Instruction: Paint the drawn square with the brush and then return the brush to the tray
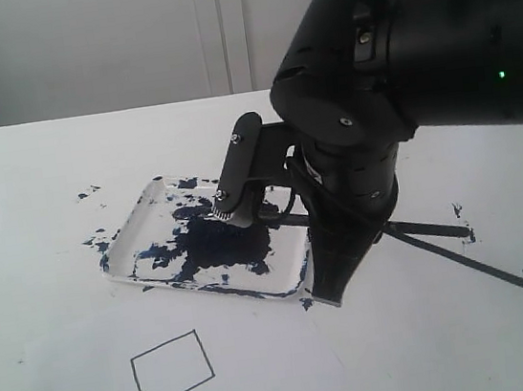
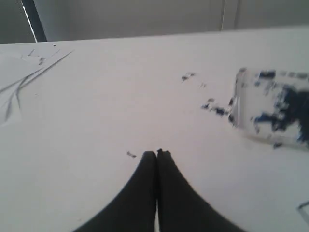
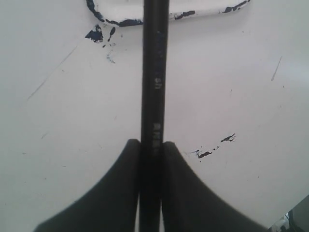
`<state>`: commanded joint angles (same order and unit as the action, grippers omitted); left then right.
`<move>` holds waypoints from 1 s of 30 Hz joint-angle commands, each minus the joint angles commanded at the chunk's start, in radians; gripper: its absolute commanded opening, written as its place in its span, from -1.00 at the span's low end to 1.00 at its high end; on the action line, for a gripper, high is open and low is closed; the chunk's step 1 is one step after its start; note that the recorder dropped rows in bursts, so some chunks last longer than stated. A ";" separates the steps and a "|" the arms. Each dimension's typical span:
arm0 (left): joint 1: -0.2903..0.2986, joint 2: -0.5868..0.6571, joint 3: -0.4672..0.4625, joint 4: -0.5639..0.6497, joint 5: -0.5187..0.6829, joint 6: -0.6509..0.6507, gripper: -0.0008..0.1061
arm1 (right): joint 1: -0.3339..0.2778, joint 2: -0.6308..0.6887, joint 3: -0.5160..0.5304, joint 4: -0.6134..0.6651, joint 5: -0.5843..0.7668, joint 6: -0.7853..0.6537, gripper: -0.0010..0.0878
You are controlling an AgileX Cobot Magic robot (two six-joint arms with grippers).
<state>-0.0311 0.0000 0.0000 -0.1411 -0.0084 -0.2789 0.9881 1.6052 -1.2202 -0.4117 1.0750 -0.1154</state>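
Note:
My right gripper (image 3: 152,142) is shut on the black handle of the brush (image 3: 154,72), which runs out from between the jaws and across the edge of the tray (image 3: 207,11). In the exterior view that gripper (image 1: 327,288) hangs at the near right corner of the paint-smeared tray (image 1: 146,230). The brush handle's back end (image 1: 435,229) sticks out to the right behind the arm, and the brush tip shows in the tray. The drawn square (image 1: 172,368) lies in front of the tray, white inside. My left gripper (image 2: 157,153) is shut on nothing over bare table, left of the tray (image 2: 237,104).
Dark paint splatters dot the white table around the tray (image 1: 88,192) and near the brush's back end (image 1: 465,236). A black cable (image 1: 503,274) trails from the right arm across the table on the right. A wall stands behind the table's far edge.

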 joint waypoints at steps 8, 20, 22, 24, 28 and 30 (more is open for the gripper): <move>0.000 0.000 -0.029 -0.087 0.085 -0.214 -0.99 | 0.000 0.000 0.000 0.023 -0.027 0.000 -0.98; -0.003 0.243 -0.315 -0.336 0.366 0.247 -0.99 | 0.000 0.000 0.000 0.054 -0.043 -0.010 -0.98; -0.003 0.399 -0.367 -0.465 0.414 0.437 -0.99 | 0.000 0.000 0.000 0.057 -0.043 -0.010 -0.98; -0.003 0.533 -0.424 -0.505 0.461 0.546 -0.99 | 0.000 0.000 0.000 0.062 -0.023 -0.010 -0.98; -0.003 0.764 -0.509 -0.508 0.538 0.648 -0.99 | 0.000 0.000 0.000 0.064 0.002 -0.011 -0.98; -0.003 0.852 -0.519 -0.510 0.551 0.707 -0.99 | 0.000 0.000 0.000 0.067 0.002 -0.011 -0.98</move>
<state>-0.0345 0.8523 -0.5194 -0.6507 0.5422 0.4285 0.9881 1.6052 -1.2202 -0.3445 1.0766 -0.1269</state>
